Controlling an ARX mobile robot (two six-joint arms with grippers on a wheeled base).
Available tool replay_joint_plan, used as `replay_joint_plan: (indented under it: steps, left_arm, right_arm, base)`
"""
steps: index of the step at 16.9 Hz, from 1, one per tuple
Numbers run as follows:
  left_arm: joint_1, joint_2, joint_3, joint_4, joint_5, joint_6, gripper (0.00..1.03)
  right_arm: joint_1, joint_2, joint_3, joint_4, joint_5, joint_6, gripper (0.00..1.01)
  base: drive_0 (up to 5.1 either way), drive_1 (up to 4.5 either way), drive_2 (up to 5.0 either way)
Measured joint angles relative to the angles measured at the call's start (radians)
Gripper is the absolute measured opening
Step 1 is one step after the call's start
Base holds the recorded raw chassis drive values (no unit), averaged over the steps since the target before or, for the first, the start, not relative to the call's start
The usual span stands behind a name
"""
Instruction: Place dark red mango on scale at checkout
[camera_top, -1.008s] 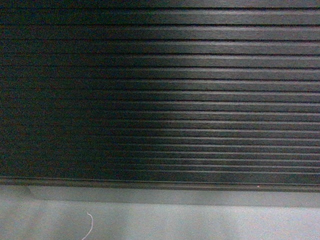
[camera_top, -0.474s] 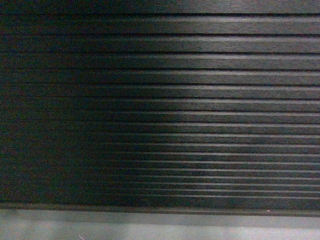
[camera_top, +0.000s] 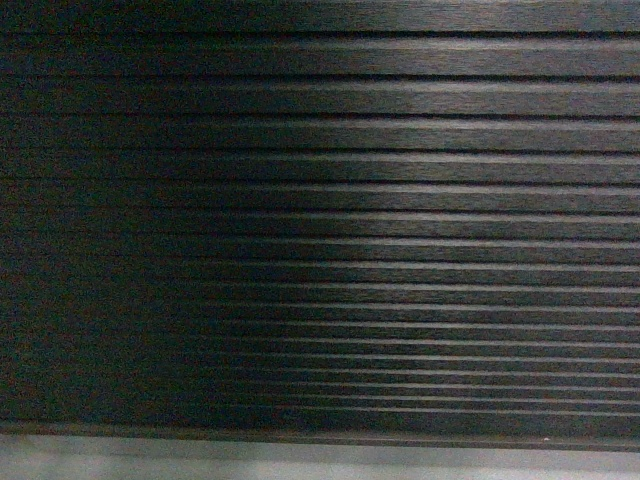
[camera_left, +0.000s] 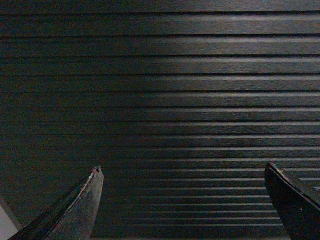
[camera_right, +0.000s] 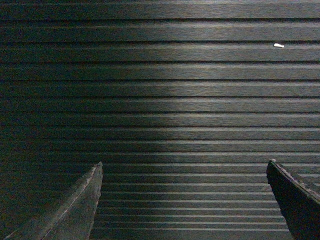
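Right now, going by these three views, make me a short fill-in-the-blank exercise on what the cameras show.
1. The checkout front panel has ribs that run ____.
2. The left pincer is ____, with nothing between its fingers.
3. The right pincer holds ____.
4. Under the panel in the head view lies a strip of pale ____.

Missing words: horizontally; open; nothing; floor

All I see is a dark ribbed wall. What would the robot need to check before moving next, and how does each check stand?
1. Checkout located: ok, its ribbed front panel fills all three views.
2. Dark red mango in view: not ok, no camera shows it.
3. Scale in view: not ok, no camera shows it.
4. Left gripper free: ok, open, nothing between the fingers.
5. Right gripper free: ok, open and empty.
6. Room left ahead of the panel: cannot tell.
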Motion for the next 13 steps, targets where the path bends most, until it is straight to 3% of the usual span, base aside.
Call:
replay_joint_plan:
  steps: [13]
  left_arm:
    - [0.000, 0.000, 0.000, -0.001, 0.001, 0.002, 0.98]
  right_arm:
    - [0.000, 0.000, 0.000, 0.001, 0.000, -0.001, 0.98]
  base:
    - [0.0, 0.00, 0.0]
